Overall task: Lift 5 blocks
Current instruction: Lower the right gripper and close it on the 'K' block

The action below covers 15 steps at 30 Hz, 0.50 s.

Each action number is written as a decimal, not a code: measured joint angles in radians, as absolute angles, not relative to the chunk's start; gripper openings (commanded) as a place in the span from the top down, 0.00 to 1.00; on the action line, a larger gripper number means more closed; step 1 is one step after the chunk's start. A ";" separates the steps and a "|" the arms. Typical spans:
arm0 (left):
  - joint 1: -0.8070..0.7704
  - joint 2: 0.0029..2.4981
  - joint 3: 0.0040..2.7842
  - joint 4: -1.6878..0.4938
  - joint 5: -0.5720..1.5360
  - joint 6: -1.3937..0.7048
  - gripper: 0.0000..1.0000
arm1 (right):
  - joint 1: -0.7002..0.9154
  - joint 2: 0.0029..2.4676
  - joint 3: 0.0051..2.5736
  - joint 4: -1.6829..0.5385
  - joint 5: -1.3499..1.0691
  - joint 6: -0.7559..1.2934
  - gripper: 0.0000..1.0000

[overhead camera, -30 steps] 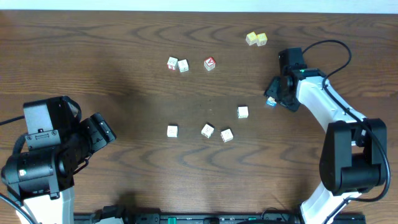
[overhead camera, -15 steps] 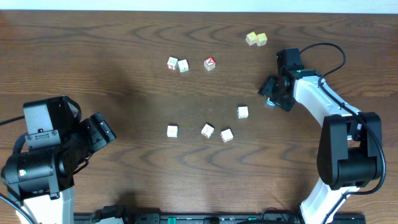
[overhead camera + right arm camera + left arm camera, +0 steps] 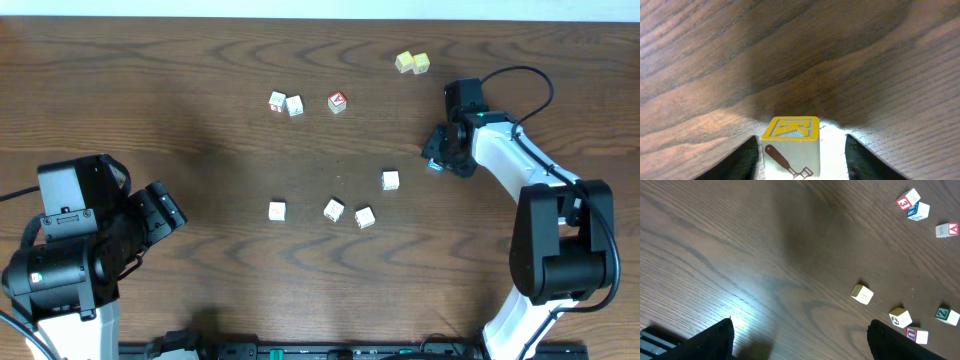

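Observation:
My right gripper (image 3: 438, 157) stands at the right of the table, its fingers on either side of a small white block (image 3: 436, 165). In the right wrist view this block (image 3: 791, 145) shows a yellow-framed letter face on top and a brown tool print. The left finger (image 3: 747, 157) touches it, the right finger (image 3: 862, 160) stands a little apart, so the gripper (image 3: 801, 148) is open. Several more white blocks lie mid-table (image 3: 390, 180) (image 3: 365, 217) (image 3: 334, 210) (image 3: 277, 211). My left gripper (image 3: 802, 345) is wide open over bare wood at the near left (image 3: 165, 210).
Two white cubes (image 3: 277, 102) (image 3: 295, 105) and a red-faced cube (image 3: 337, 102) lie at the back middle. Two pale yellow cubes (image 3: 412, 63) sit at the back right, just beyond the right arm. The table is dark wood.
The right gripper's fingers have drawn closer together around the block beside it. The left arm has not moved.

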State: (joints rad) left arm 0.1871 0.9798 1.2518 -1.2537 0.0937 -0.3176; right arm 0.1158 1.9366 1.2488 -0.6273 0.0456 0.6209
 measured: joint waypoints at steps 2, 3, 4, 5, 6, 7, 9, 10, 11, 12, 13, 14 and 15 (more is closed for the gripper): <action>0.187 0.980 1.252 -1.254 0.094 -0.318 0.15 | 0.116 1.938 1.249 -0.627 0.046 0.609 0.57; 0.187 0.980 1.252 -1.254 0.094 -0.318 0.15 | 0.116 1.938 1.249 -0.627 0.047 0.605 0.57; 0.187 0.980 1.252 -1.254 0.094 -0.318 0.14 | 0.116 1.939 1.249 -0.627 0.049 0.600 0.57; 0.187 0.980 1.252 -1.254 0.094 -0.318 0.15 | 0.116 1.940 1.249 -0.627 0.049 0.593 0.57; 0.187 0.980 1.252 -1.254 0.094 -0.318 0.15 | 0.116 1.943 1.249 -0.628 0.049 0.587 0.59; 0.187 0.980 1.252 -1.254 0.094 -0.318 0.15 | 0.116 1.948 1.249 -0.632 0.049 0.578 0.60; 0.187 0.980 1.252 -1.254 0.094 -0.318 0.14 | 0.116 1.958 1.249 -0.639 0.049 0.566 0.61; 0.187 0.980 1.252 -1.254 0.094 -0.318 0.14 | 0.116 1.966 1.249 -0.644 0.049 0.558 0.61; 0.187 0.980 1.252 -1.254 0.094 -0.318 0.14 | 0.116 1.971 1.249 -0.651 0.052 0.553 0.63; 0.187 0.980 1.252 -1.254 0.094 -0.318 0.14 | 0.117 1.972 1.249 -0.653 0.052 0.547 0.64; 0.187 0.980 1.252 -1.254 0.094 -0.318 0.14 | 0.117 1.972 1.249 -0.661 0.053 0.539 0.67; 0.187 0.980 1.252 -1.254 0.094 -0.318 0.15 | 0.117 1.972 1.249 -0.669 0.055 0.529 0.68; 0.187 0.980 1.252 -1.254 0.094 -0.318 0.15 | 0.117 1.972 1.249 -0.678 0.056 0.519 0.68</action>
State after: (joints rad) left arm 0.1871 0.9798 1.2518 -1.2537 0.0937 -0.3176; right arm 0.1173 1.9717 1.2491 -0.6777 0.0563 0.5186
